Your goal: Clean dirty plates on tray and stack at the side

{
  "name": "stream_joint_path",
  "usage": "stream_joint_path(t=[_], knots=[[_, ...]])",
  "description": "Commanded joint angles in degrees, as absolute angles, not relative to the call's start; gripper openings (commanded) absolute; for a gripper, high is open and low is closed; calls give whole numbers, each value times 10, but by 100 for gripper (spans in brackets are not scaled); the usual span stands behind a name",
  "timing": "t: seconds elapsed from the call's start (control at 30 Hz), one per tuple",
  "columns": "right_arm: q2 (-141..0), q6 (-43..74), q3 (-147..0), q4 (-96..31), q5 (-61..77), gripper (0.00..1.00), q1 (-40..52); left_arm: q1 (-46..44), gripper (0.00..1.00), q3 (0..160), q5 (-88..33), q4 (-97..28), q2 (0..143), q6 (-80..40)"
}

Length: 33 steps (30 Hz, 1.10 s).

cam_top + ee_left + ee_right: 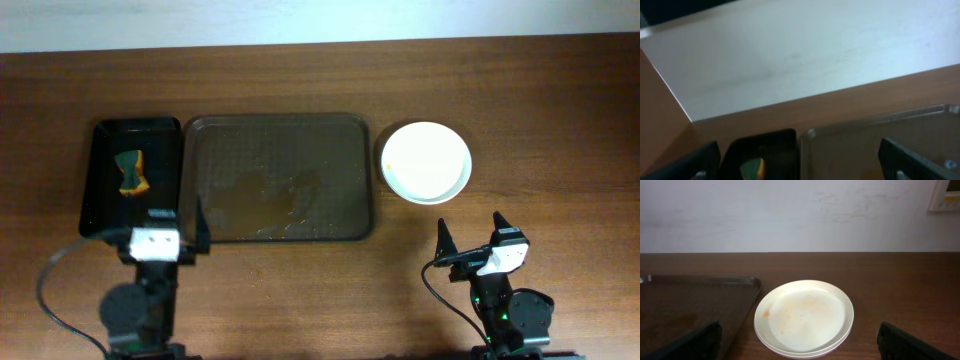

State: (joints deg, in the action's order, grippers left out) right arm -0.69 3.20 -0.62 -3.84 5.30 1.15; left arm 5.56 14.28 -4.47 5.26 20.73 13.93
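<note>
Right end effector point(470, 225) is open, jaws spread wide and holding nothing; the stack of plates point(804, 315) sits on the surface point(560, 100) straight ahead of it, top plate white with faint orange residue. The brown tray point(280, 124) lies ahead and to its left, just beside the stack, carrying no plates, only a wet smear. Left end effector point(799, 145) is also open and holding nothing, at the near ends of the brown tray and the black tray point(100, 185), which holds a green-and-orange sponge point(131, 170).
</note>
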Motion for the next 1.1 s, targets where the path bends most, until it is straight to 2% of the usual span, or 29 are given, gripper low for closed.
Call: stream_joint_path(t=[0.0,0.1,0.27,0.37,1.07], knots=[[-4,34,-3,-41,56,98,11,55,99,44,-47,89,135,164],[-4,34,-3,-41,56,98,11,55,99,5,-47,83,95,183],[-4,34,-3,-41,56,98,11,55,99,5,-47,-45,40,209],[-4,34,-3,-41,56,99,11,55,99,5,-42,-43,2,209],[-4,34,-3,-41,56,98,11,55,99,5,-43,-43,3,209]])
